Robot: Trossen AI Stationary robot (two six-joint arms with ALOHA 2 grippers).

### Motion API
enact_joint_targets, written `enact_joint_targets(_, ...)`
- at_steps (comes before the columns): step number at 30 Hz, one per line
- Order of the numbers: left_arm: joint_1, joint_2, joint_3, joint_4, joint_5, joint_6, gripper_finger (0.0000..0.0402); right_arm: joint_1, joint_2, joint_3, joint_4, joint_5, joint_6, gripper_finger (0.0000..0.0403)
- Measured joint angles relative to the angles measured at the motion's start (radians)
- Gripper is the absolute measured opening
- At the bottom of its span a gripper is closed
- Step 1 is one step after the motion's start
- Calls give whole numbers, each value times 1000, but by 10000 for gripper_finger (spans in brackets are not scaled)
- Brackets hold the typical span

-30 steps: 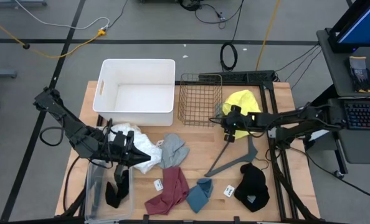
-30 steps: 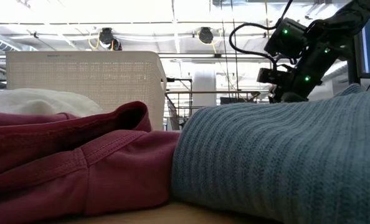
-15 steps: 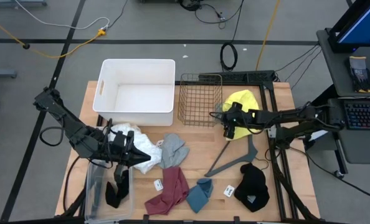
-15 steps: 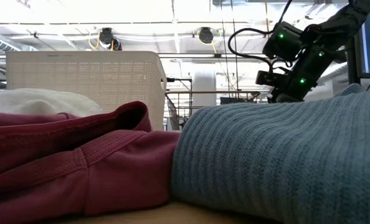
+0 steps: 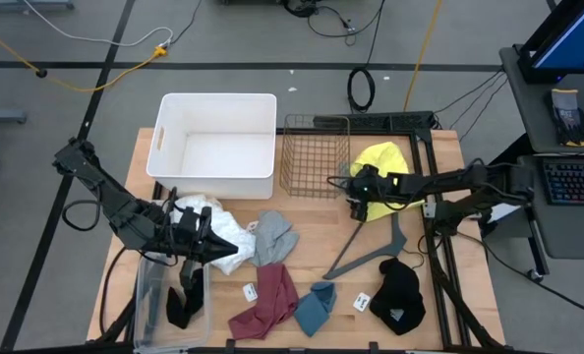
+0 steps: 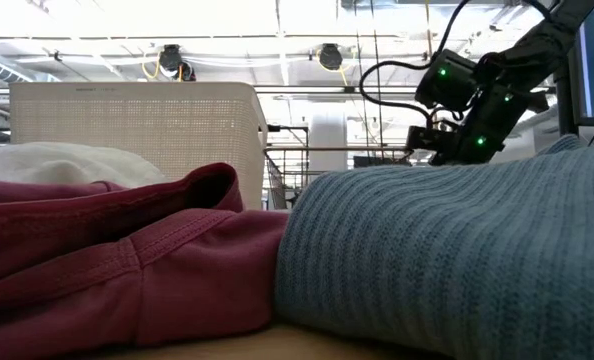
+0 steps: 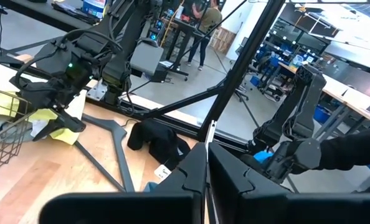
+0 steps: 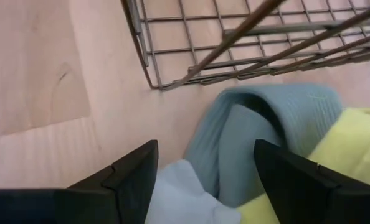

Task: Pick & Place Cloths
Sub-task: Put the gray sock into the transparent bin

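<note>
My right gripper (image 8: 207, 152) is open and slants down beside the near right corner of the wire basket (image 5: 315, 157). Its fingers stand on either side of a fold of a pale blue cloth (image 8: 260, 137), which lies against the yellow cloth (image 5: 385, 162). I cannot tell whether they touch it. My left gripper (image 7: 207, 174) is shut and level above the white cloth (image 5: 228, 236) at the table's left, with nothing visible between its fingers. On the table lie a grey cloth (image 5: 272, 236), a maroon cloth (image 5: 267, 300), a teal cloth (image 5: 315, 307) and a black cloth (image 5: 400, 295).
A white bin (image 5: 216, 143) stands at the far left beside the wire basket. A dark grey hanger (image 5: 371, 251) lies near the black cloth. A clear box (image 5: 154, 295) holding something black sits at the near left corner. Small white tags lie among the near cloths.
My right gripper has gone a little toward the table's left edge and down, closer to the basket's corner and the pale blue cloth. The cloths lie as before.
</note>
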Motion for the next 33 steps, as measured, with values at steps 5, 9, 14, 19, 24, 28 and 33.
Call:
enact_joint_targets(5,0,0,0,4,0,0,5,0,6,0,-4,27,4,257)
enact_joint_targets(9,0,0,0,5,0,0,5,0,7,0,-19,28,4,252)
enact_joint_targets(14,0,0,0,6,0,0,16,0,7,-19,-27,31,5,242)
enact_joint_targets(19,0,0,0,6,0,8,4,0,4,-53,0,30,47,229)
enact_joint_targets(24,0,0,0,6,0,3,11,0,5,-55,0,29,56,214)
enact_joint_targets(28,0,0,0,6,0,2,18,0,6,-56,-4,49,57,198)
enact_joint_targets(33,0,0,0,6,0,2,7,1,6,-56,-8,48,66,165)
